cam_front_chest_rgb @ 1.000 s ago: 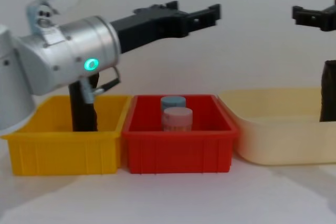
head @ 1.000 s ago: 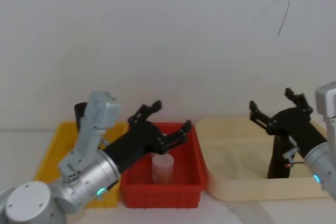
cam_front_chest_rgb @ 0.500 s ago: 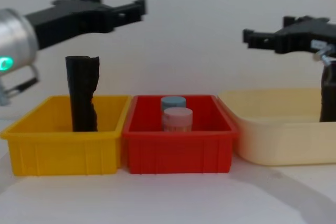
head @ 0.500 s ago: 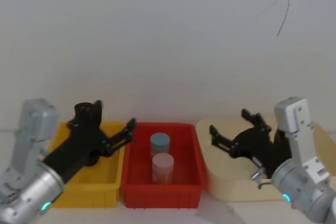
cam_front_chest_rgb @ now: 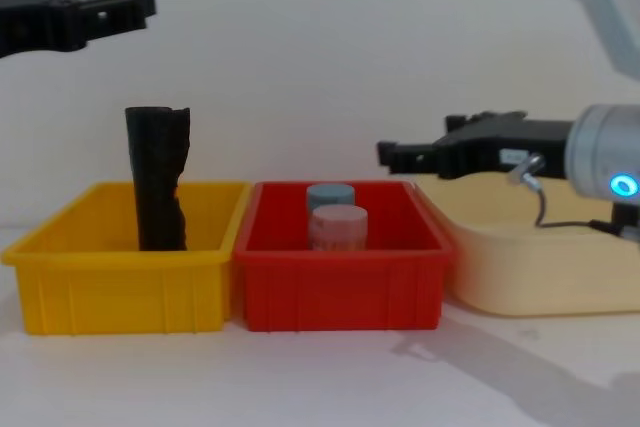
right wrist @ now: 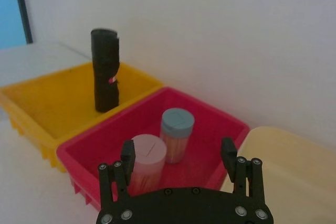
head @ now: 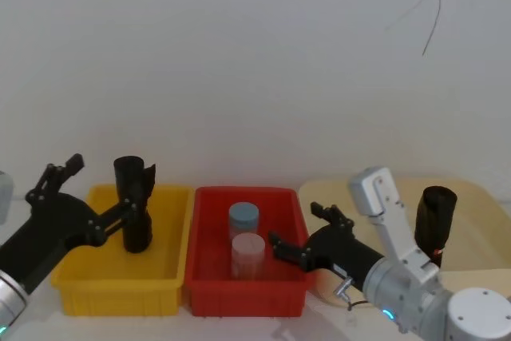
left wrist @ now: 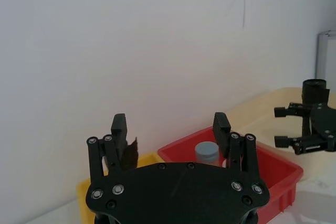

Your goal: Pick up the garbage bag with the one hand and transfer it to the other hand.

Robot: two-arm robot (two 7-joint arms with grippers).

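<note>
Garbage bag (cam_front_chest_rgb: 157,187), a tall narrow black roll of crinkly plastic film w/ a ragged top, stands upright inside an open yellow plastic bin (cam_front_chest_rgb: 120,297) at the robot's left, w/ nothing gripping it. Left gripper (left wrist: 170,125), a black two-finger claw, hangs in the air well above the bag's top in chest view, on the near-left side of the bin; fingers spread wide, holding nothing. Right gripper (right wrist: 177,148), a black two-finger claw on a silver arm w/ a blue ring light (cam_front_chest_rgb: 625,185) and a thin looped cable, reaches in from the right approx. over the right rim of the red plastic bin (cam_front_chest_rgb: 340,297), above rim height; fingers also spread apart, empty. In the red bin a short blue-lidded jar (cam_front_chest_rgb: 330,194) stands behind a short pink-lidded jar (cam_front_chest_rgb: 337,225), just beside each other. Right of the red bin sits a cream rounded tray (cam_front_chest_rgb: 530,272), and a second black roll (head: 437,217) stands in it toward its far right.
</note>
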